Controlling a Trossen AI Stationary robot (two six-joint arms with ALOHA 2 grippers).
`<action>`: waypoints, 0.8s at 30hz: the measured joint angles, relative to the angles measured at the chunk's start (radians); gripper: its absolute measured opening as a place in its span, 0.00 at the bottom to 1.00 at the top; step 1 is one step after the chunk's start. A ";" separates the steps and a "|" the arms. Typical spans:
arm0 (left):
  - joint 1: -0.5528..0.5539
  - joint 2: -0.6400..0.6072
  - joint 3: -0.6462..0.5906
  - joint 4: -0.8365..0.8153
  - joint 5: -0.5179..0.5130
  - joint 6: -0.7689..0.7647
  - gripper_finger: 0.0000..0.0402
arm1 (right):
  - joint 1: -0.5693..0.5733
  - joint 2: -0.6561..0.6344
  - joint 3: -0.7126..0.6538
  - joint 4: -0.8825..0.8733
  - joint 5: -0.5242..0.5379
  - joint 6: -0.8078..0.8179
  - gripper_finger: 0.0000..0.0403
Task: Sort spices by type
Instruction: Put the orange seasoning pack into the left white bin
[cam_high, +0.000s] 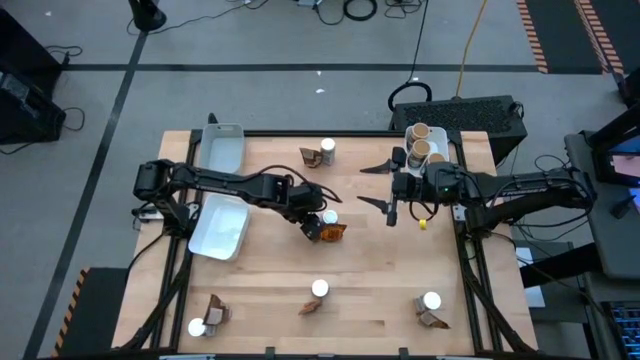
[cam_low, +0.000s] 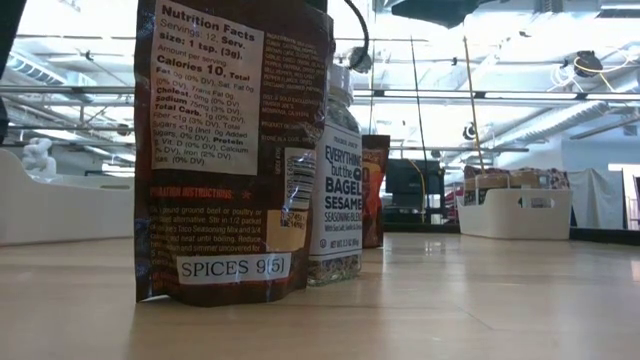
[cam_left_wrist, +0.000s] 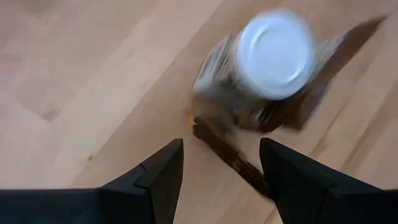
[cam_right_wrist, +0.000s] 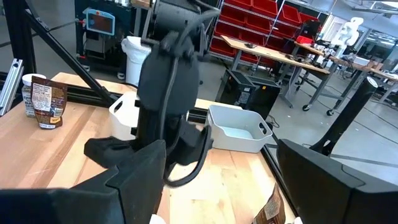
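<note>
Nearest the low camera stands a brown crinkled packet (cam_low: 232, 150), its back printed with nutrition facts and a white sticker reading "SPICES", and just behind it a clear jar (cam_low: 335, 190) of bagel sesame seasoning. From above, five white-lidded jars show on the pale wood bench (cam_high: 380, 260), each paired with a brown packet: three along the near edge, at the left corner (cam_high: 197, 326), the middle (cam_high: 320, 288) and the right (cam_high: 432, 300); one at mid-bench (cam_high: 330, 217); one at the far edge (cam_high: 327, 147). The left hand (cam_high: 322, 228) is at the mid-bench pair, its dark fingers (cam_left_wrist: 163, 171) spread and empty, the round white lid (cam_left_wrist: 275, 54) just ahead of them and a packet (cam_left_wrist: 233, 158) standing between them on the wood. The right hand (cam_high: 376, 186) hovers to the right of it, wide open, holding nothing. Two white rectangular trays sit at the left, one near (cam_high: 220, 228) and one far (cam_high: 222, 150). At the far right, a third tray (cam_high: 425, 145) holds three tan-topped jars (cam_high: 421, 131).
</note>
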 joint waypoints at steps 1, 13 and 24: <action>0.000 0.014 0.000 -0.003 0.006 0.000 0.53 | 0.000 0.000 0.000 0.000 0.000 0.000 0.71; 0.000 0.039 0.000 -0.004 0.028 0.003 0.52 | -0.001 0.000 0.000 0.000 0.000 -0.002 0.71; 0.000 0.039 0.000 -0.003 0.053 0.034 0.23 | -0.001 0.000 0.000 0.000 0.000 -0.007 0.71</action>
